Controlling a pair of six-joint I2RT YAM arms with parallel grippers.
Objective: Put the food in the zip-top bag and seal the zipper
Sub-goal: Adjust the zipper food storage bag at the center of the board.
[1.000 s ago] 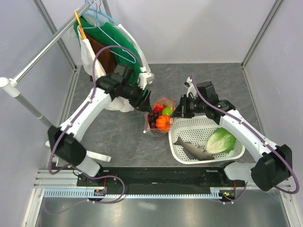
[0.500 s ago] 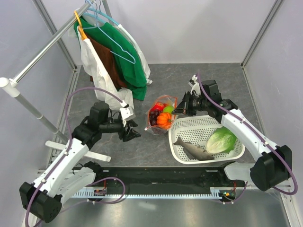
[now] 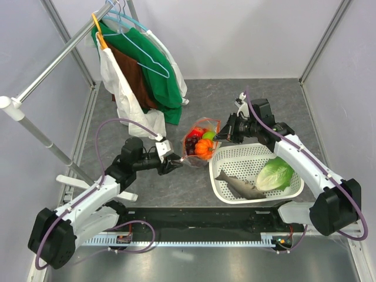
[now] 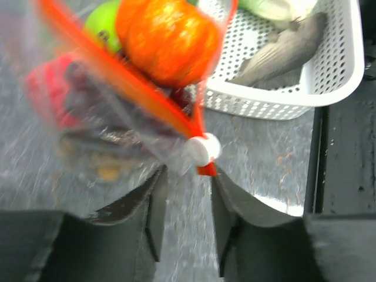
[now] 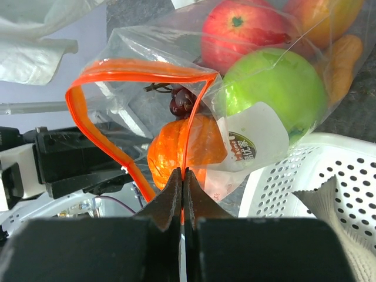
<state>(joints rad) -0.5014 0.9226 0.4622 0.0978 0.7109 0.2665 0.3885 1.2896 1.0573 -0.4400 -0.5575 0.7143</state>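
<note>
The clear zip-top bag (image 3: 200, 144) stands left of the basket, its mouth open. It holds a red apple (image 5: 241, 29), a green apple (image 5: 276, 88), a mango (image 5: 320, 14), dark grapes (image 5: 182, 103) and an orange piece (image 5: 176, 150). My right gripper (image 3: 221, 136) is shut on the far-right end of the orange-red zipper (image 5: 184, 176). My left gripper (image 3: 175, 164) is open at the bag's near-left end. In the left wrist view the zipper (image 4: 117, 76) ends in a white slider (image 4: 201, 150) just ahead of the gripper (image 4: 185, 176). A grey fish (image 3: 238, 185) and green lettuce (image 3: 274, 174) lie in the basket.
The white lattice basket (image 3: 258, 154) sits right of the bag, touching it. Clothes hang on a rail (image 3: 141, 70) at the back left. Grey walls enclose the table on three sides.
My left arm swung from the far side of the bag down to the near left, then moved right to the bag's near end. The right gripper kept its hold.
</note>
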